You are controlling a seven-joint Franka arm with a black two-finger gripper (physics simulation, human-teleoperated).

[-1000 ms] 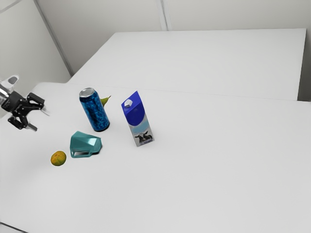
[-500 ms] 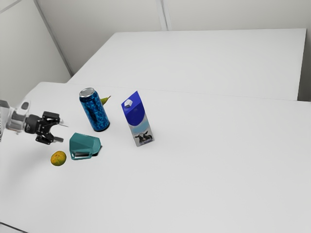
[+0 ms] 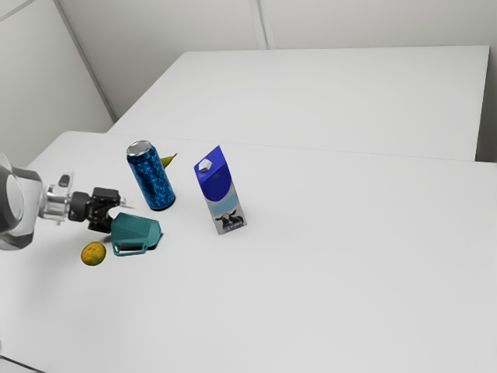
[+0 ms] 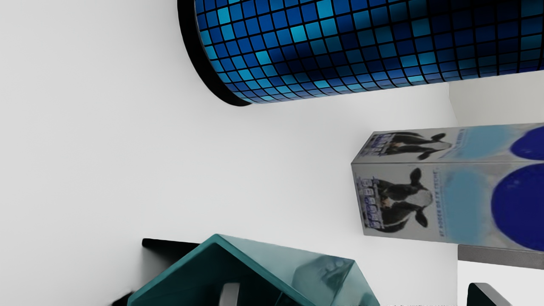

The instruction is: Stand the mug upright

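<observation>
The teal mug point(image 3: 137, 230) lies on its side on the table, its mouth facing the exterior view's left and its handle toward the orange fruit's side. My gripper point(image 3: 122, 212) is right at the mouth end, with one finger above the mug and the other hidden by it. In the wrist view the gripper point(image 4: 357, 294) stands open; one fingertip point(image 4: 229, 294) shows against the mug's dark inside, the other point(image 4: 488, 295) outside it. The mug point(image 4: 314, 272) has one wall between the two fingers, with no grip on it visible.
A tall blue can point(image 3: 151, 177) stands close behind the mug, with a green pointed thing point(image 3: 168, 161) partly behind it. The milk carton point(image 3: 220, 191) stands toward the exterior view's right. An orange fruit point(image 3: 93, 253) rests near the mug's mouth and handle.
My arm has come in from the exterior view's left, bringing the gripper down and across to the mug's mouth. The mug has shifted very slightly since the earliest picture.
</observation>
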